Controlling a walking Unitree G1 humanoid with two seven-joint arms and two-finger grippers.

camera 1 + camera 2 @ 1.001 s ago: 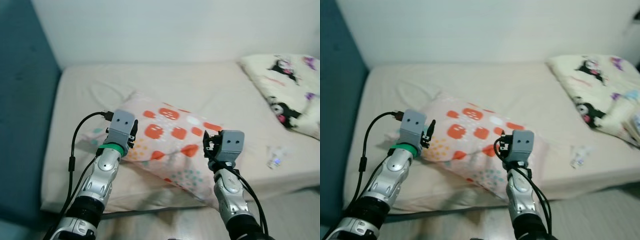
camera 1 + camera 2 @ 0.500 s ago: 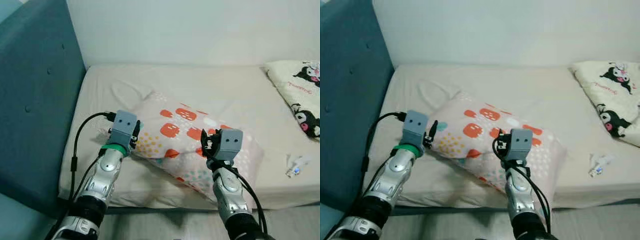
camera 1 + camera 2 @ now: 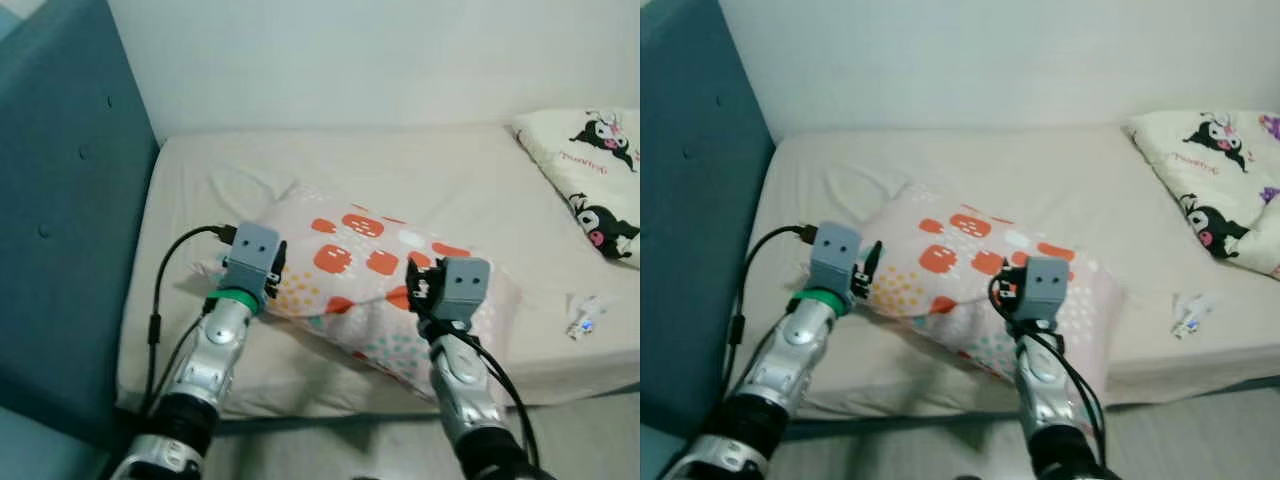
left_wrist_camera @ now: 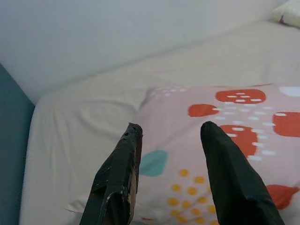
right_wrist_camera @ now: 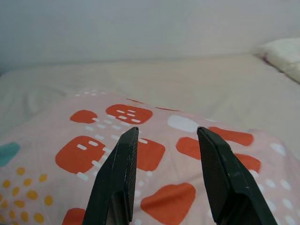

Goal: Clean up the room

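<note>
The bed took up most of the room in front of the robot. It had a plain cream sheet with soft wrinkles in it. A white wall stood behind the bed, and a tall teal headboard with little buttons ran along the robot's left side. A strip of grey floor showed near the bed's front edge.

A pink pillow with red, orange and teal spots lay slanted across the middle of the bed, near the front edge. Far to the right sat a cream pillow with black and pink cartoon characters on it. A small crumpled wrapper lay on the sheet near the front edge, well apart from the pink pillow.

The left gripper was held over the pink pillow's left corner, with its two black fingers spread apart and nothing between them. The right gripper was held over the pillow's right part, spread apart too and grasping nothing. I could not tell if the fingertips touched the cloth.

From the head, the grey wrist boxes hid most of the fingers. The wrist cameras showed the fingers clearly, with the spotted cloth between them. The left wrist view also showed the pillow's pointed corner lying on the sheet and a bit of the teal headboard.
</note>
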